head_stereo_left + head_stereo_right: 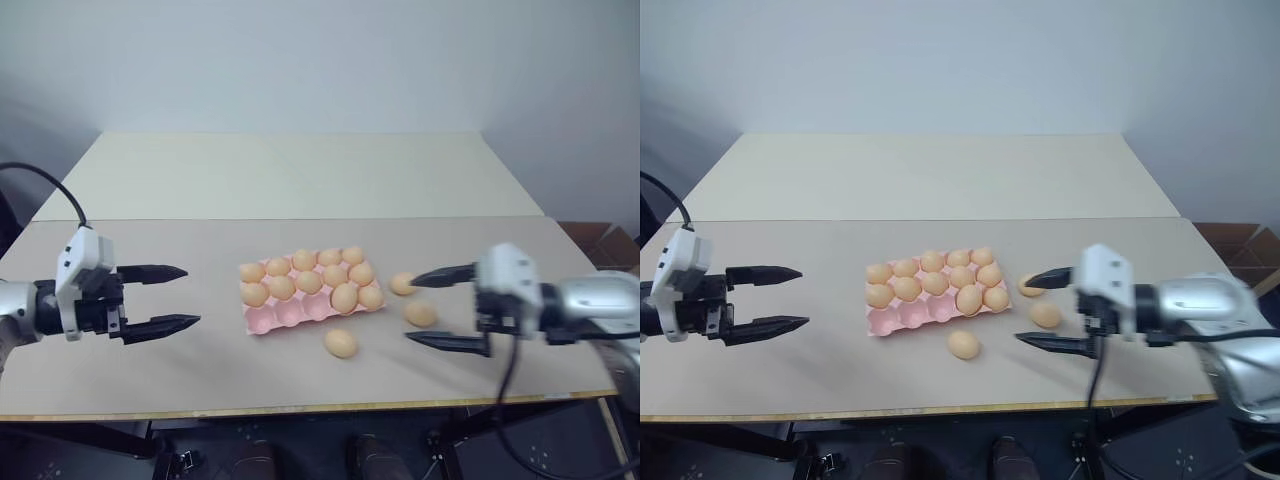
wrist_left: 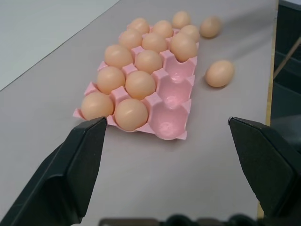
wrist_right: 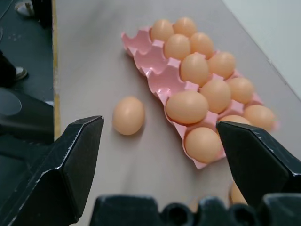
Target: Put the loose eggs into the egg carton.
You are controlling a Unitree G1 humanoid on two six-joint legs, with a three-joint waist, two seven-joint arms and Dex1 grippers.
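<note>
Nearest the table's front edge, one loose egg lies on the table, at 8 o'clock from the right gripper, whose jaws stand wide and empty. A second egg lies between those fingers; a third sits beside the upper fingertip. The egg carton lies centrally, its three front-left cups empty, at 3 o'clock from the wide-open, empty left gripper.

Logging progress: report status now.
Both grippers open, left gripper, right gripper. Three loose eggs beside egg carton; three near cups empty. Nothing blocking.
</note>
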